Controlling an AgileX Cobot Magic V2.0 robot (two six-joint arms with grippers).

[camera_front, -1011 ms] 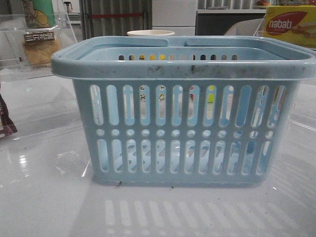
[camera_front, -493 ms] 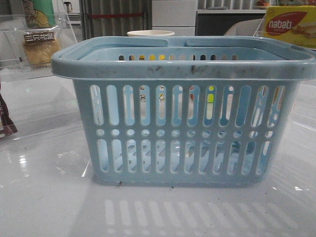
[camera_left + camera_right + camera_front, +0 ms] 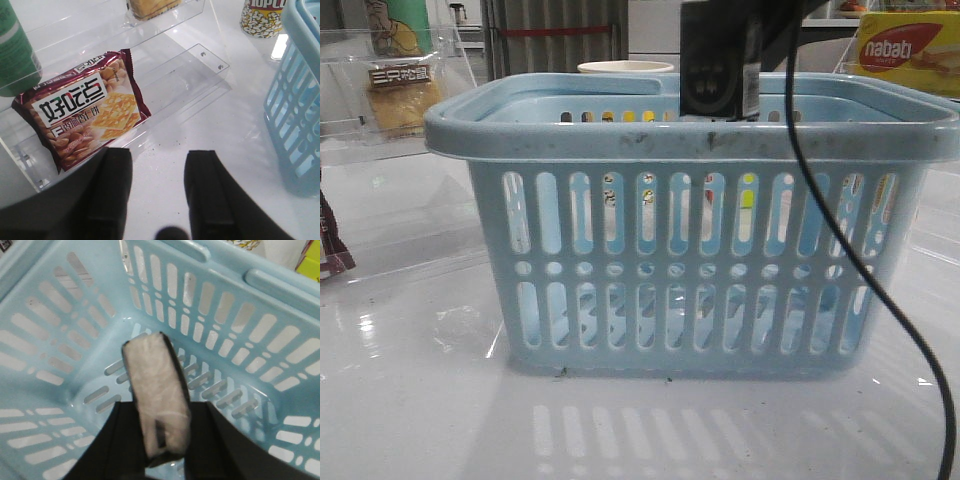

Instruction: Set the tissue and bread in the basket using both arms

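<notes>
Light-blue plastic of the basket [image 3: 690,220] is now topped at 12 o'clock by the right pincer [image 3: 160,460], absent 0.5 s ago and clamped on the tissue [image 3: 157,400] over the interior, so release is judged next. The bread [image 3: 400,95] is seen at 10 o'clock on the counter [image 3: 420,400]; the left pincer [image 3: 157,195] is held wide and empty.

Bright, even overhead light; glare spots dot the glossy table [image 3: 410,400], which mirrors the basket [image 3: 690,250]. Wrist views are soft, nearest parts blurred.
</notes>
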